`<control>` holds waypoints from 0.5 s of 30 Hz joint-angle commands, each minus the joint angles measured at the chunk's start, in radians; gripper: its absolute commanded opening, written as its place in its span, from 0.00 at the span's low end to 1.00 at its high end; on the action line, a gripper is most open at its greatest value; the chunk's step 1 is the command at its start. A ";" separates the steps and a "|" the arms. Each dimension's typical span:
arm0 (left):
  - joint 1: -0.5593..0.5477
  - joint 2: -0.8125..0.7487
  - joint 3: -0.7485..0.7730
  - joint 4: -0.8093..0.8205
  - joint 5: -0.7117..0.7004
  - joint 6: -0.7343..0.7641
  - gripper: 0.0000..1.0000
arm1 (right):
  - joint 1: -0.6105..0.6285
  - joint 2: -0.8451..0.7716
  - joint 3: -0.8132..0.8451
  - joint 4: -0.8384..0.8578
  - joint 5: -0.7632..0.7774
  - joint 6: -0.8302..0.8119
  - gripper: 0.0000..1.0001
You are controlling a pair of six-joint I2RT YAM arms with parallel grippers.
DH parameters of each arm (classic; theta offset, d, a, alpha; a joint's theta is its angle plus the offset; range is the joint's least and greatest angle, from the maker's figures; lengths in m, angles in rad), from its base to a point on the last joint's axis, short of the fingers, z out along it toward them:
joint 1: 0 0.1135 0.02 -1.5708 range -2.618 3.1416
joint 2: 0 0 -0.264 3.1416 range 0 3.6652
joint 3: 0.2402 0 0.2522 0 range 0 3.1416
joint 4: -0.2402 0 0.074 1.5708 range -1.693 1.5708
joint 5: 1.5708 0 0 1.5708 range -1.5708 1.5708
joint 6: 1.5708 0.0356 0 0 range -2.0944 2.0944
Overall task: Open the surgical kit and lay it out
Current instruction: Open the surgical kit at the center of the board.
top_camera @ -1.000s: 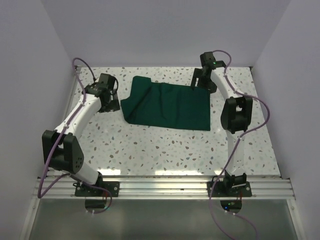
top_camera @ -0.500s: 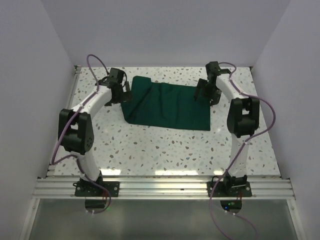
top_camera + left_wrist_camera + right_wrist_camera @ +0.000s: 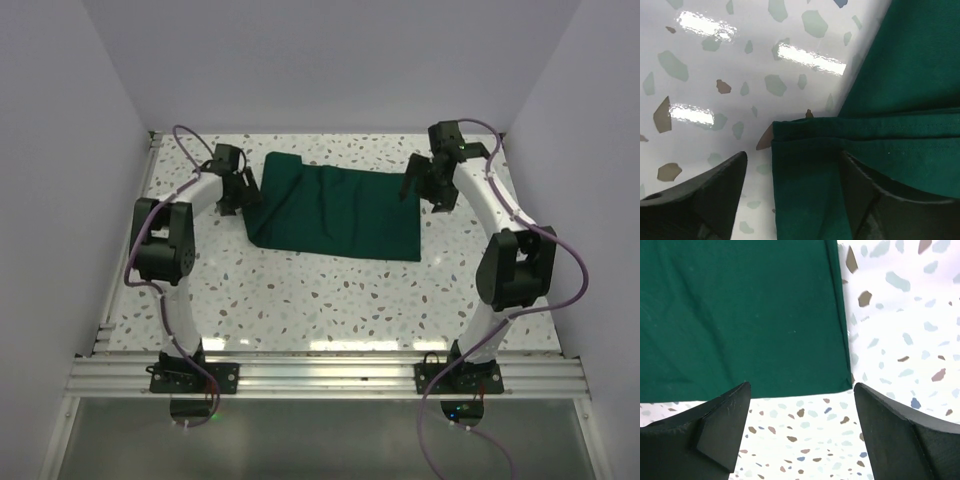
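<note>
The surgical kit, Jo: a closed dark green bundle on the table, upper middle of the overhead frame. No tray or instruments are showing.

And the left arm has just swung in on it, Sam! A second ago the left gripper sat out to the bundle's left. Now it's right at the upper-left corner.

The right gripper has slid out to the upper-right corner too. I'd say they're lining up to pinch two corners and peel the wrap back, so the opening has barely begun.

What do the wrist views give us?

Detail the overhead can't. On the left wrist, the jaws stand open astride a folded hem, one over bare table and one over cloth, gripping nothing and a touch narrower than before. On the right wrist, the jaws are spread wide above a neat square corner, also empty.

And only the overhead shows the whole bundle with both arms at once.
</note>
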State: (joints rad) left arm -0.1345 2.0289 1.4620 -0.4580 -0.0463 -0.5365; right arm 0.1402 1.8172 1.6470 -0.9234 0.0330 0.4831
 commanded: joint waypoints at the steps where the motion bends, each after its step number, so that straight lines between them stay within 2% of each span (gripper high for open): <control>1: 0.010 0.031 0.037 0.058 0.042 -0.028 0.73 | 0.001 -0.062 -0.041 -0.045 0.038 -0.024 0.88; 2: 0.010 0.039 0.035 0.059 0.042 -0.029 0.69 | 0.002 -0.068 -0.049 -0.048 0.041 -0.024 0.88; 3: 0.010 0.051 0.032 0.062 0.042 -0.034 0.59 | 0.001 -0.076 -0.064 -0.049 0.047 -0.023 0.88; 5: 0.010 0.060 0.028 0.067 0.042 -0.036 0.51 | 0.001 -0.093 -0.079 -0.052 0.053 -0.020 0.88; 6: 0.009 0.068 0.026 0.070 0.042 -0.033 0.40 | 0.002 -0.098 -0.091 -0.054 0.056 -0.020 0.88; 8: 0.012 0.074 0.031 0.071 0.042 -0.022 0.28 | 0.001 -0.111 -0.104 -0.057 0.067 -0.020 0.88; 9: 0.012 0.079 0.034 0.068 0.042 -0.019 0.08 | 0.001 -0.113 -0.111 -0.055 0.070 -0.020 0.88; 10: 0.012 0.079 0.040 0.058 0.027 -0.017 0.00 | 0.002 -0.116 -0.115 -0.057 0.073 -0.020 0.88; 14: 0.018 0.015 0.029 -0.007 -0.039 -0.010 0.00 | 0.001 -0.110 -0.104 -0.052 0.073 -0.017 0.87; 15: 0.018 -0.048 0.015 -0.014 -0.064 -0.010 0.00 | 0.002 -0.098 -0.087 -0.051 0.074 -0.017 0.87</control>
State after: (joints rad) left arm -0.1299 2.0754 1.4826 -0.4355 -0.0345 -0.5571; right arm 0.1402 1.7531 1.5307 -0.9707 0.0887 0.4774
